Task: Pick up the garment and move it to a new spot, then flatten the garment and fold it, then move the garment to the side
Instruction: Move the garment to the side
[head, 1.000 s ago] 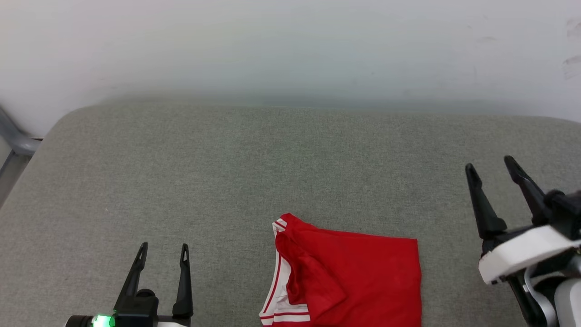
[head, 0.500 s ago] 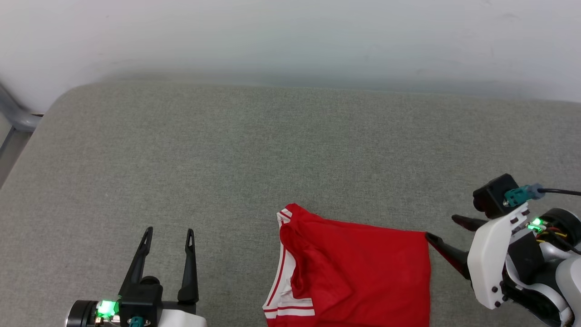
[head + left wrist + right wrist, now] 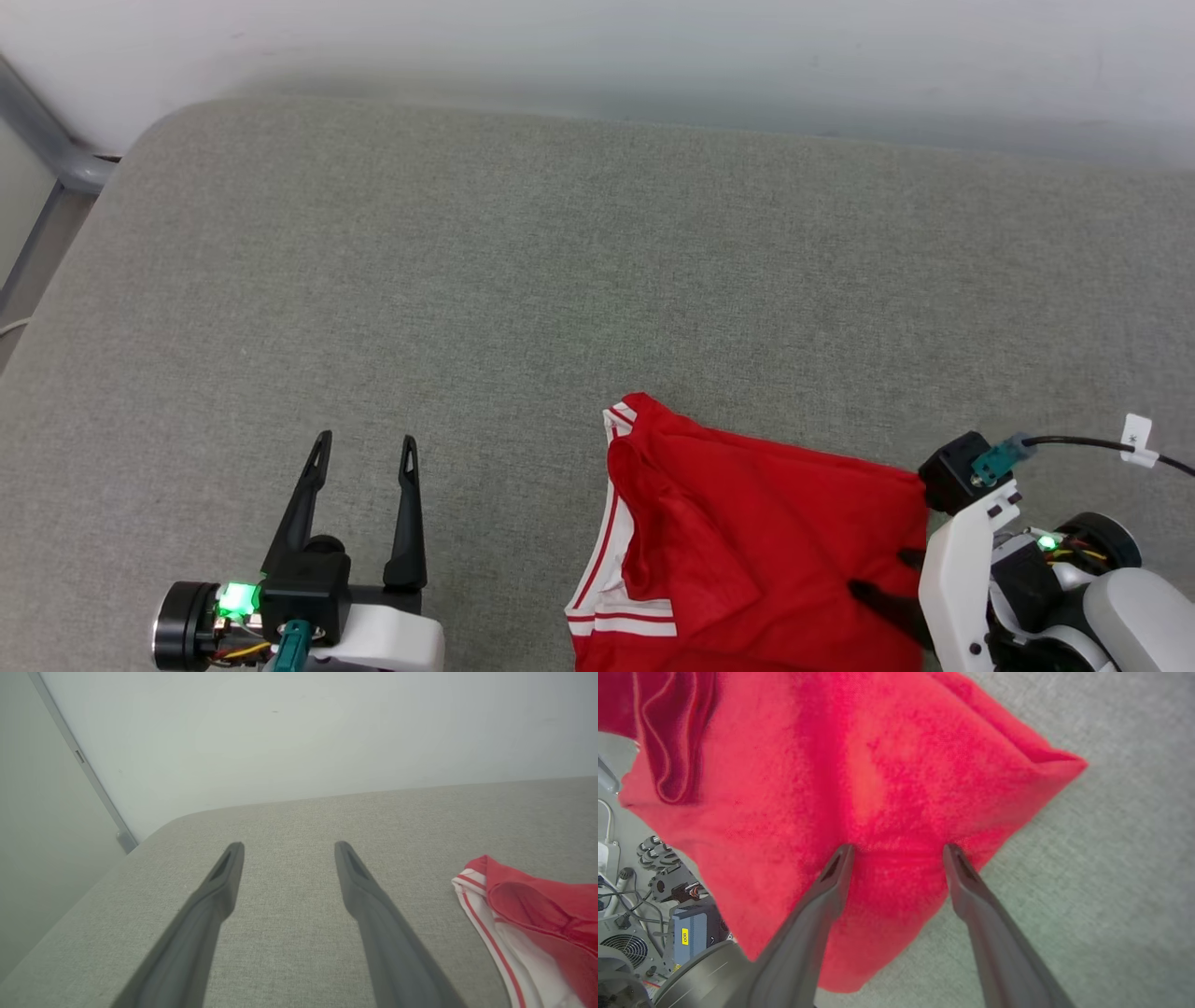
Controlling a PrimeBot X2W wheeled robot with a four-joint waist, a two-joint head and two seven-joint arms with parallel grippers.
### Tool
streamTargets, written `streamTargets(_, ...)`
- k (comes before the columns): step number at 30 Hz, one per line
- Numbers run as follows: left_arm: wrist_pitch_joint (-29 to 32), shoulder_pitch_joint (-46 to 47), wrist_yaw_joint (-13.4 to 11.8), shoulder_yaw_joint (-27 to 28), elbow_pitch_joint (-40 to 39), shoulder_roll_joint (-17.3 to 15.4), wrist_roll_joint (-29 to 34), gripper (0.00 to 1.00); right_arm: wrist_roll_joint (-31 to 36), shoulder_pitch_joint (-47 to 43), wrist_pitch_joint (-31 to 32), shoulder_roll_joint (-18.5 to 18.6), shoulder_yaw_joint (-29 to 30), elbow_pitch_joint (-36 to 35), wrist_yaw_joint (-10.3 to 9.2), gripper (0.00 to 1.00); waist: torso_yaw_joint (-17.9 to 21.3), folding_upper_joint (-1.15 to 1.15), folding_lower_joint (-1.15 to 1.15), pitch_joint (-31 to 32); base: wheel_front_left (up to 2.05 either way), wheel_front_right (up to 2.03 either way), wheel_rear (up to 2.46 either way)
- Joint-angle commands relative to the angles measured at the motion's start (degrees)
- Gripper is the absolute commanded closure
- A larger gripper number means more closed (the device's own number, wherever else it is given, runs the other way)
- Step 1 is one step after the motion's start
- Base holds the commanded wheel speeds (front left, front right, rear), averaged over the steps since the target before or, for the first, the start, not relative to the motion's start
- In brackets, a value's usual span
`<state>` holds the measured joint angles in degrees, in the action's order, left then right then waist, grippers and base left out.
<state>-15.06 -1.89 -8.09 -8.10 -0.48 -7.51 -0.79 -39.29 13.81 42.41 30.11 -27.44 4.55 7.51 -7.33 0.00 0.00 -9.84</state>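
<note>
The garment [image 3: 747, 532] is a folded red shirt with a white, red-striped sleeve at its left, lying at the near edge of the grey cushion [image 3: 523, 280]. My right gripper [image 3: 882, 574] points left and down over its right part, jaws open. In the right wrist view both fingertips of that gripper [image 3: 897, 849] press into the red cloth [image 3: 878, 765], which puckers slightly between them. My left gripper [image 3: 364, 439] stands open over bare cushion, well left of the shirt. The left wrist view shows that gripper [image 3: 288, 845] with nothing between its fingers and the sleeve [image 3: 537, 905] at the right.
A white wall [image 3: 597, 47] runs along the cushion's far edge. A grey metal frame [image 3: 56, 149] stands at the far left corner. Beyond the garment's near edge, the robot's base with cables [image 3: 640, 896] shows. A black cable with a white tag [image 3: 1134, 434] trails from my right wrist.
The head camera has tilted down, shifting the scene. My right gripper has turned over from upright and come down leftward onto the garment's right part. The left gripper has kept its pose.
</note>
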Motion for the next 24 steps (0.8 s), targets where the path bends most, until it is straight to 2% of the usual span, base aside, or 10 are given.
streamTargets(1, -0.1, 0.8, 0.0, -0.2, 0.1, 0.2, -0.3, 0.0, -0.1, 0.0, -0.2, -0.9, -1.0, 1.5, -0.05, 0.0, -0.6, 0.0, 0.0, -0.8, 0.0, 0.0, 0.0)
streamTargets(6, -0.1, 1.9, 0.2, -0.6, 0.6, 0.4, -0.3, 0.0, 0.2, -1.9, 0.0, -2.3, -6.7, 6.7, 0.05, 0.0, -1.4, 0.0, 0.0, -1.8, 0.0, 0.0, 0.0)
streamTargets(11, -0.1, 2.4, 0.1, -0.6, 0.9, 0.6, -0.3, 0.0, -0.2, -2.2, -2.7, -2.8, -11.0, 8.8, 0.27, 0.0, -1.7, 0.0, 0.0, -1.9, 0.0, 0.0, 0.0)
streamTargets(12, -0.1, 2.3, 0.0, -0.6, 1.0, 0.6, -0.3, 0.0, -0.3, -1.7, -3.4, -2.8, -11.5, 9.1, 0.27, 0.57, -1.7, 0.0, 0.0, -1.9, 0.0, 0.0, 0.0)
streamTargets(13, -0.1, 2.2, 0.0, -0.5, 1.0, 0.5, -0.4, 0.0, -0.3, -1.2, -4.3, -2.8, -11.8, 9.2, 0.27, 1.0, -1.6, 0.0, 0.0, -1.8, 0.0, 0.0, 0.0)
streamTargets(24, -0.1, 1.1, 0.0, -0.3, 1.0, 0.4, -0.2, 0.0, 1.4, 4.6, -13.8, -0.2, -9.6, 7.7, -0.09, 1.0, -0.5, 0.0, 0.0, -0.7, 0.0, 0.0, 0.0)
